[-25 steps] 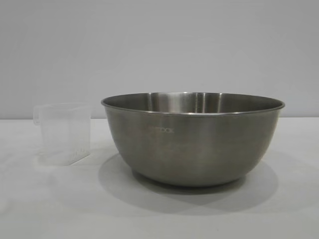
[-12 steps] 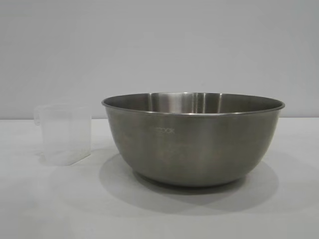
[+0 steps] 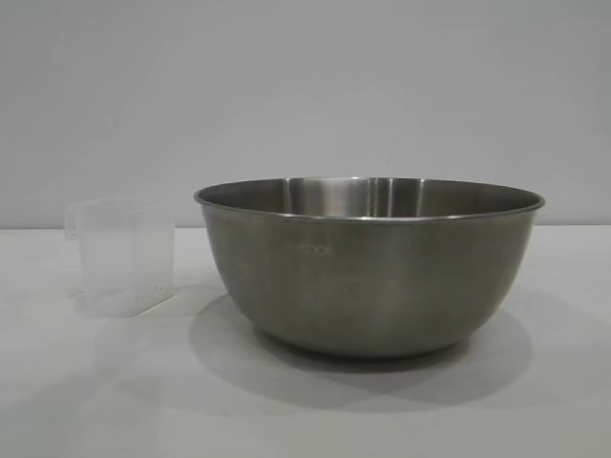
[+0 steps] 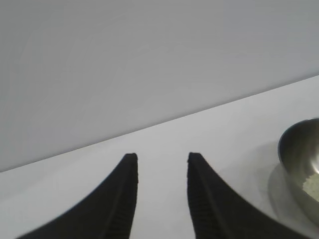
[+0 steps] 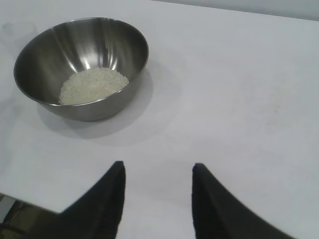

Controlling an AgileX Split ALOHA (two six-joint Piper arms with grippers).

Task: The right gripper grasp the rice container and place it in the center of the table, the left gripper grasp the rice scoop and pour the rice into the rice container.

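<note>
Rice (image 5: 92, 84) covers the bottom of the bowl (image 5: 82, 64); both pincers (left (image 4: 162, 158), right (image 5: 158, 168)) gape empty.

Faint pale lettering on the side of the steel bowl (image 3: 369, 267) ends in "COOK"; its start is unreadable.

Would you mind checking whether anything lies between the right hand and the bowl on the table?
Nothing visible does. In the right wrist view, only bare table separates the open, empty right hand from the bowl, which holds the rice. The scoop stands upright beside the bowl, clear of that path.
</note>
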